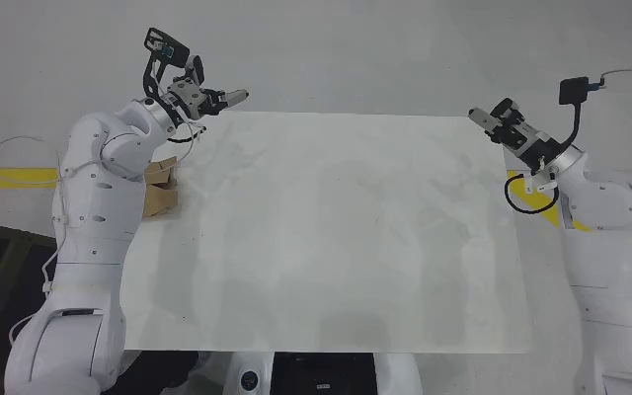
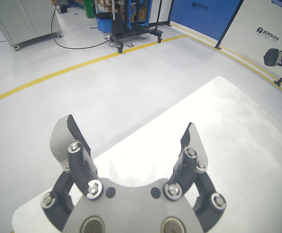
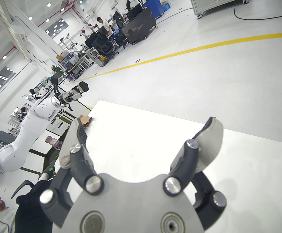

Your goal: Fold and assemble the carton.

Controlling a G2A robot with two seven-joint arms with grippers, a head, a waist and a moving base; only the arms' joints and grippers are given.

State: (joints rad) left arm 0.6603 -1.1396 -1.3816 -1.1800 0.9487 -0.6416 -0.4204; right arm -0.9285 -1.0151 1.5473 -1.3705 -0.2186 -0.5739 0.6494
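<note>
Table (image 1: 346, 247) edge: carton (image 1: 160, 193) alongside, axis unclear.

The floor (image 2: 132, 83) is pale grey, with a curved yellow line (image 2: 83, 63) painted on it. On it stands a white table (image 1: 346, 227). Farther back are a blue partition (image 2: 198, 19), a white panel (image 2: 260, 28) beside it, a black stand (image 2: 132, 33) on wheels, a blue bin (image 2: 104, 24) and a grey cabinet (image 2: 28, 19). Far off, desks (image 3: 91, 53) with black chairs (image 3: 105, 45) stand under round ceiling lights (image 3: 64, 8).
</note>
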